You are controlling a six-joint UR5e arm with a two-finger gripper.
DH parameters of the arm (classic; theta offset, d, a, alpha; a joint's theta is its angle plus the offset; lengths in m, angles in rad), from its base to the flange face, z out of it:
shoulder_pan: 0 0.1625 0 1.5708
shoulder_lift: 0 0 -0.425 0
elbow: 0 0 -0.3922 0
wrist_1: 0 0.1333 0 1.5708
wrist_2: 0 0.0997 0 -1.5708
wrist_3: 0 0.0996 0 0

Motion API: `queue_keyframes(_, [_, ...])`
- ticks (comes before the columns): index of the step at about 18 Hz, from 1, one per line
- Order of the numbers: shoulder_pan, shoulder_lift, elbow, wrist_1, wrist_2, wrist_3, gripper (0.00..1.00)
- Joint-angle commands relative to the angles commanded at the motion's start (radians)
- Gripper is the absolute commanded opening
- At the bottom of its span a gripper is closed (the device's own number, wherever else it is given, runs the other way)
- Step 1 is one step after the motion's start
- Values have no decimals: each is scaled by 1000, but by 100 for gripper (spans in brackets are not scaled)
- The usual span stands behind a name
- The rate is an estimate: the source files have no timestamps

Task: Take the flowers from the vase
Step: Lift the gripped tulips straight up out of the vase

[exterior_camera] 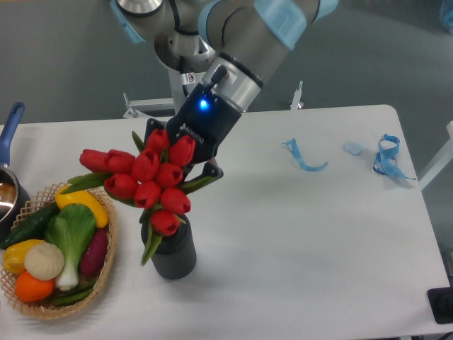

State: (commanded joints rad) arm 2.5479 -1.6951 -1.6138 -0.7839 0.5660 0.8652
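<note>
- The flowers, a bunch of red tulip buds with green leaves, hang tilted just above the vase, a small dark grey ribbed cylinder; the lowest bud overlaps its rim.
- The black hand is clenched on the flowers, its fingers hidden behind the buds.
- Left of the vase, a woven basket holds vegetables; farther left stands a blue-handled pot.
- Far right of the vase, blue ribbon scraps lie near the white bench edge.
- Bare bench stretches right of the vase.
</note>
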Motion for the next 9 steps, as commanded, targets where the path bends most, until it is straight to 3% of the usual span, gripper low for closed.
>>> queue_keyframes(4, [24, 14, 12, 0, 0, -23, 31])
queue_keyframes(9, [153, 11, 12, 0, 3, -12, 31])
